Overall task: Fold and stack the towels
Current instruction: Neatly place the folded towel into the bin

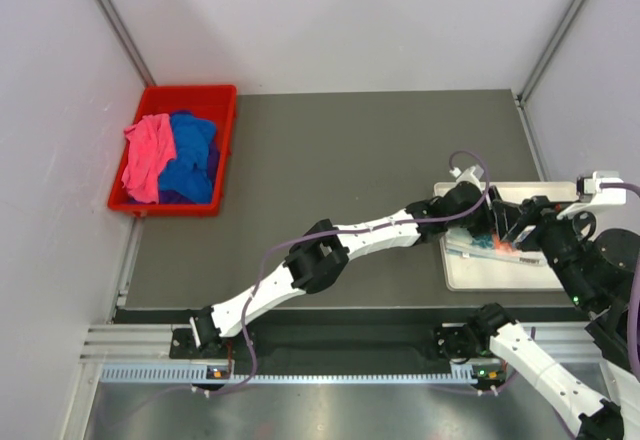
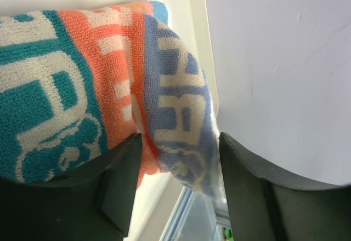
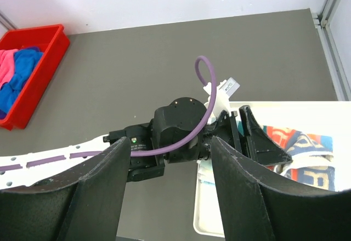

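- Teal, orange and blue terry towel (image 2: 82, 87), cream lettering, lies on flat white tray (image 3: 307, 115).
- Left gripper (image 2: 178, 139), jaws apart astride its fold: best lifted straight off, no snagging.
- Right gripper (image 3: 167, 142): jaws apart, empty.

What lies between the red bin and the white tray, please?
Only bare dark tabletop and, near the white tray, the left arm reaching across; the top view shows it.

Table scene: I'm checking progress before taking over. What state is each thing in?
Lettered towel: folded over, lying on the tray.
Tray: flat on the table, holding that towel.
Red bin: upright, holding loose towels.
Pink towel: crumpled, unfolded, in the bin.
Blue towel: crumpled, unfolded, in the bin.
Left gripper: open, towel edge between its fingers.
Right gripper: open, empty.
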